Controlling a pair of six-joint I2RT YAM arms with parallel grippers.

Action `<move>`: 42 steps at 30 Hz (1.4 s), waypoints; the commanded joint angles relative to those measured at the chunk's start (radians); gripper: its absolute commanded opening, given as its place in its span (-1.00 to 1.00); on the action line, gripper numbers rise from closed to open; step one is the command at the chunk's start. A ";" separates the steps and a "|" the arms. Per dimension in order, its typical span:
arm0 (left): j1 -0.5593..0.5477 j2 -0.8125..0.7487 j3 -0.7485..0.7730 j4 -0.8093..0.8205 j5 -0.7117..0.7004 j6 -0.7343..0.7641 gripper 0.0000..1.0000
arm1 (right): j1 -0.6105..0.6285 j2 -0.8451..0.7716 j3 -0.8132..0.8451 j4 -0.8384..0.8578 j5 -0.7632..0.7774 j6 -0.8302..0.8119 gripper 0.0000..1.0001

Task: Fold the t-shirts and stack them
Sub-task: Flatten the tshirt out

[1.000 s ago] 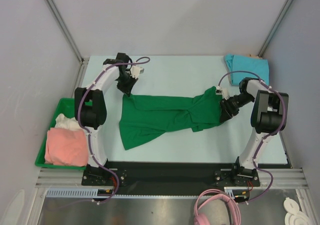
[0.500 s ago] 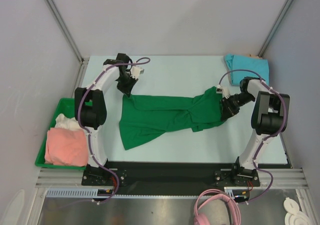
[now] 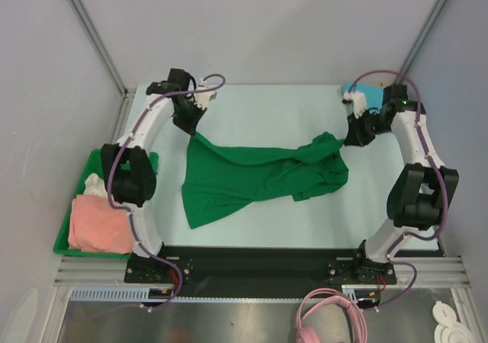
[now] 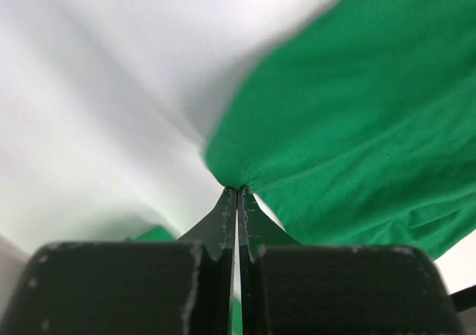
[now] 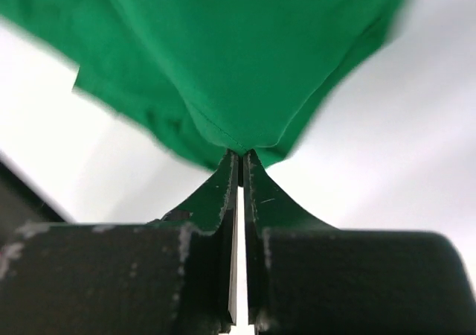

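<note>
Our left gripper (image 4: 236, 190) was clamped on one edge of the dark green t-shirt (image 3: 252, 175) and our right gripper (image 5: 239, 154) was pinched shut on another. Only a small pinch of cloth lay inside either grip. The shirt stretched between the two grippers, sagging onto the table (image 3: 274, 107). Both arms reached far forward, bowed outward. Just beyond the right gripper, the turquoise t-shirt (image 3: 374, 93) was mostly covered by that arm.

A bright green tray (image 3: 90, 166) sits at the left edge of the pale table (image 3: 259, 110). A black strip (image 3: 259, 255) runs along the table's near side. Below it, a pair of pink headphones (image 3: 332, 292) lies there, and white round things (image 3: 450, 320) sit in the corner.
</note>
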 commanded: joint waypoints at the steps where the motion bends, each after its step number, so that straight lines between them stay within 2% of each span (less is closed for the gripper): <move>1: -0.008 -0.176 0.115 -0.009 -0.001 0.044 -0.99 | 0.004 -0.129 0.156 0.152 0.023 0.135 -1.00; 5: -0.008 -0.262 0.241 -0.036 0.021 0.041 -0.99 | 0.012 -0.136 0.347 0.215 0.034 0.272 -1.00; 10: -0.008 -0.368 0.391 -0.056 0.021 0.024 -0.99 | 0.015 -0.162 0.579 0.188 0.062 0.361 -1.00; 14: -0.008 -0.498 0.390 -0.004 -0.010 0.036 -0.99 | 0.022 -0.273 0.613 0.140 0.094 0.372 -1.00; 21: -0.013 -0.774 0.349 -0.022 0.001 0.087 -0.99 | 0.032 -0.643 0.579 0.097 0.115 0.352 -1.00; 26: -0.015 -0.923 0.333 -0.021 -0.001 0.079 -0.99 | 0.030 -0.769 0.653 0.038 0.175 0.357 -1.00; 31: -0.015 -0.958 0.412 -0.070 -0.018 0.102 -0.99 | 0.028 -0.794 0.759 0.030 0.246 0.381 -1.00; 36: -0.015 -0.914 0.452 -0.067 -0.071 0.131 -0.99 | 0.028 -0.754 0.748 0.135 0.273 0.433 -1.00; 40: -0.015 -0.843 0.407 -0.093 -0.085 0.151 -0.99 | 0.028 -0.712 0.641 0.258 0.287 0.426 -1.00; 42: -0.015 -0.820 0.297 -0.075 -0.076 0.151 -0.99 | 0.028 -0.688 0.528 0.358 0.289 0.418 -1.00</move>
